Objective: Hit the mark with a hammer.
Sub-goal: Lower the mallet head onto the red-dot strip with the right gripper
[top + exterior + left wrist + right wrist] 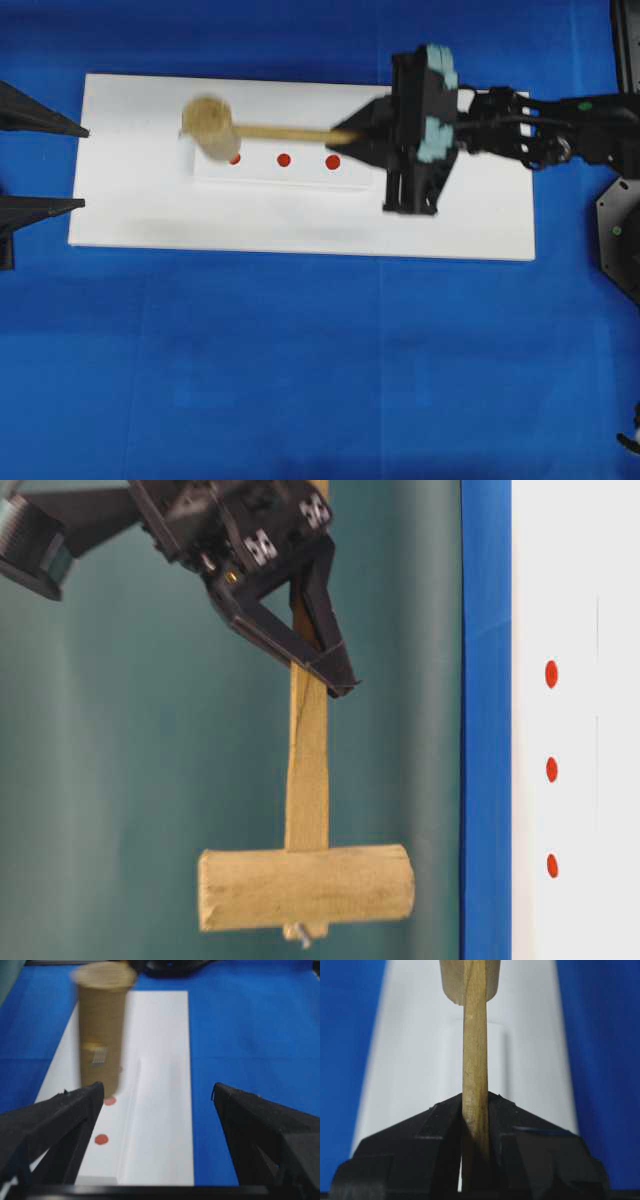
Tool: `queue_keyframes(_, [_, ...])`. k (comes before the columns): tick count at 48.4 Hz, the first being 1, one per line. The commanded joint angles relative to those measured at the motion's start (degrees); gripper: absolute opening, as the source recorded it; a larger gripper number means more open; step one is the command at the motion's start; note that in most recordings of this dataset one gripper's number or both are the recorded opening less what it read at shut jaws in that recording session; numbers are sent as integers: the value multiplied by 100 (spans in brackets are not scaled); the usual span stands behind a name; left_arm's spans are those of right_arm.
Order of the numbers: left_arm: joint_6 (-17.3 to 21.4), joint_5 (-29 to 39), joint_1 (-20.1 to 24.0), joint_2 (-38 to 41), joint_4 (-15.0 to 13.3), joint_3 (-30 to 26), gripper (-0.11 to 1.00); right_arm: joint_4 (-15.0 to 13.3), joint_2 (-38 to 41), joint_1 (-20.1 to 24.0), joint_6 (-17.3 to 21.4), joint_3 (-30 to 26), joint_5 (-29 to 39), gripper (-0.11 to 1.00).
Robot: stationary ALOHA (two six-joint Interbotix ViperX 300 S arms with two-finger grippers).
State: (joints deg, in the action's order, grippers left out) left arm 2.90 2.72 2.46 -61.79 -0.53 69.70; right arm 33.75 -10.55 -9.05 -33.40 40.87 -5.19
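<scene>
Right gripper (pixel 352 135), black with pale blue pads on its body, is clamped on the handle of the light wooden mallet (pixel 270 131) — jaws pressed tight against both flat sides of the long handle partway along it, as the right wrist view shows (pixel 475 1110). The arm reaches in from the right of the overhead view. From the grip the handle runs left, over the white raised strip (pixel 300 172), to the thick cylindrical head, which is blurred and sits above the strip's left end, partly covering the leftmost dot. In the table-level view the mallet (pixel 306 880) hangs well clear of the board surface, head apart from the dots.

The mark — a small round red dot (pixel 284 160), middle of a row of three on the strip — lies uncovered, just to the right of the head and below the handle line in the overhead view. The larger red end dot (pixel 333 162) sits near the gripper tips.

The strip rests on a flat white rectangular board (pixel 480 220), itself on a blue cloth-covered table (pixel 300 370).

Left gripper (pixel 82 168) — black, fingers spread wide — sits at the board's left edge, holding nothing. Its wrist view looks along the strip toward the blurred mallet head (pixel 101 1025).
</scene>
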Motion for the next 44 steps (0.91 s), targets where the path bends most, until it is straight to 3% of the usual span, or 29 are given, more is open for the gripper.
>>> queue_keyframes(1, [-9, -35, 9, 44, -9, -62, 88, 9, 9, -88, 0, -167, -185, 3])
queue_keyframes(21, [18, -26, 18, 44, -9, -53, 88, 9, 141, -132, -9, -211, -193, 3])
queue_keyframes(36, [26, -26, 62, 44, -9, -44, 88, 141, 1116, -88, 167, -202, 53, 3])
queue_keyframes(44, [18, -18, 123, 44, -9, -44, 88, 141, 1125, -88, 167, -167, 97, 3])
